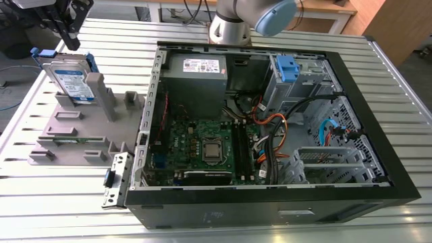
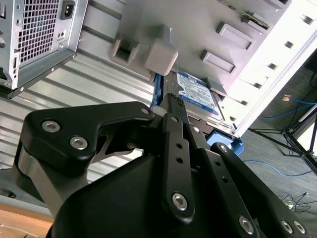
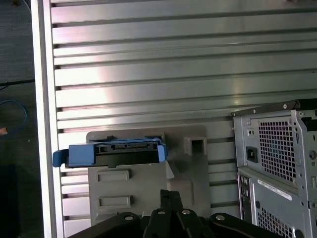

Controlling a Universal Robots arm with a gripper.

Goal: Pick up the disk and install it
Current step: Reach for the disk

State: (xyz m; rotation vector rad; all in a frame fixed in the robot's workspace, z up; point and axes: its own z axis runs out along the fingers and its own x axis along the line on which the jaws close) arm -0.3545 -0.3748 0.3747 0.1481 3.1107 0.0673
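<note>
We find the fingers [image 2: 176, 134] pressed together with nothing between them. Their tips hang just above the disk [image 2: 198, 94] and, as far as we can tell, clear of it. The disk lies below the tips. It stands on end in a grey holder [image 1: 74, 129], with its blue frame around the edges and its label face turned toward the exterior view. Its long axis therefore rises toward the fingers, and in the first wrist view its connector end points up at us. The holder sits on the slatted desk [image 1: 40, 202], at the exterior view's left of the open computer case [image 1: 270, 205]. The disk is not yet picked up.
</note>
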